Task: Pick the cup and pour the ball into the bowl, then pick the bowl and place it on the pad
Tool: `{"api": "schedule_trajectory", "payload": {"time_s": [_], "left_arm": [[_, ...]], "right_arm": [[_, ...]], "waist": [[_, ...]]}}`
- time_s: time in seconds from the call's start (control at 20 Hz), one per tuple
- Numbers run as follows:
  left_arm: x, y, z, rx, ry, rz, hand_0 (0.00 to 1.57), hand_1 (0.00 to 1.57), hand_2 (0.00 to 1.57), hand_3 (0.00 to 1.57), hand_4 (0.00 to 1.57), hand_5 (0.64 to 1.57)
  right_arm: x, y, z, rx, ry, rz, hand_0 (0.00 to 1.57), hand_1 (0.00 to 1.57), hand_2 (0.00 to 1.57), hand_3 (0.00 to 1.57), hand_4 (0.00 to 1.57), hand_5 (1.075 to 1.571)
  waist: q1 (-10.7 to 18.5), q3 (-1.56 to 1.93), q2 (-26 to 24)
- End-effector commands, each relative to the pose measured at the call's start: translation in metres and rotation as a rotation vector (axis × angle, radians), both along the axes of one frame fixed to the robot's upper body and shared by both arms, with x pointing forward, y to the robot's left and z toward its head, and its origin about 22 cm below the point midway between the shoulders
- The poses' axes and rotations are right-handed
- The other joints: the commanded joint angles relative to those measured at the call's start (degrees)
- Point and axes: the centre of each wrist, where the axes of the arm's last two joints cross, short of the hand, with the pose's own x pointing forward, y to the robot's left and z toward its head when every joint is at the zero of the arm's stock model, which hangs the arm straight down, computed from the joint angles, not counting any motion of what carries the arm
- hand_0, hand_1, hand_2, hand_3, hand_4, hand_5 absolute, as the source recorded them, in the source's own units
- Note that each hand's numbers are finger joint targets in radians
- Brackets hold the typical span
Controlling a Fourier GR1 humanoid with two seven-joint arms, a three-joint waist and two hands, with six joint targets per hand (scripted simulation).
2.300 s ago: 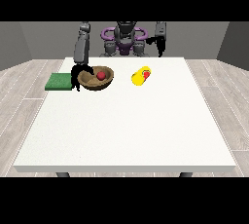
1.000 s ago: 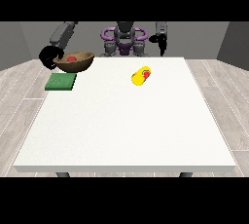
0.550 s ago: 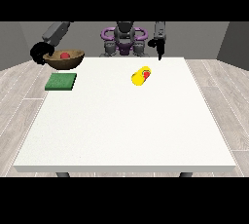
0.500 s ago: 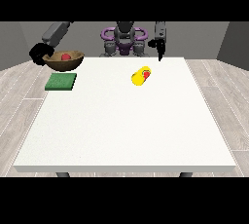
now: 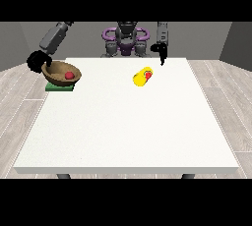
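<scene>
Hand at the view's left (image 5: 35, 62) grasping rim of round brown wooden bowl (image 5: 60, 72) with red ball (image 5: 69, 75), tilted over flat green pad (image 5: 59, 87) on white desk (image 5: 128, 127); yellow cup (image 5: 142, 76) lying sideways; other hand's (image 5: 161, 53) fingers unreadable.

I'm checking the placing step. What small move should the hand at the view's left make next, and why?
Probably lower and level the bowl onto the green pad: the hand at the view's left holds it tilted, just above the pad, with the ball inside.
</scene>
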Motion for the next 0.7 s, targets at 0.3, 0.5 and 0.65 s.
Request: {"api": "schedule_trajectory", "payload": {"time_s": [0.3,0.5,0.65], "left_arm": [[-0.015,-0.020,-0.033,0.020,0.024,0.004,0.00,0.00,0.00,0.00,1.17,1.374],[-0.037,-0.052,-0.053,0.008,0.096,-0.003,0.00,0.00,0.00,0.00,1.21,1.348],[-0.048,-0.062,-0.064,0.018,0.093,0.016,0.00,0.00,0.00,0.00,1.22,1.340]], "right_arm": [[0.015,-0.009,0.038,-0.227,0.029,-0.062,1.21,1.21,1.23,1.30,0.00,1.568],[0.043,0.020,0.044,-0.173,-0.009,0.041,0.97,0.97,0.86,0.79,0.56,1.544],[0.042,0.013,0.056,-0.176,0.023,0.131,0.36,0.36,0.53,0.66,0.75,1.289]], "waist": [[-0.6,-0.08,-1.6],[-2.3,-0.10,-2.8],[-4.0,-0.10,-4.3]]}}
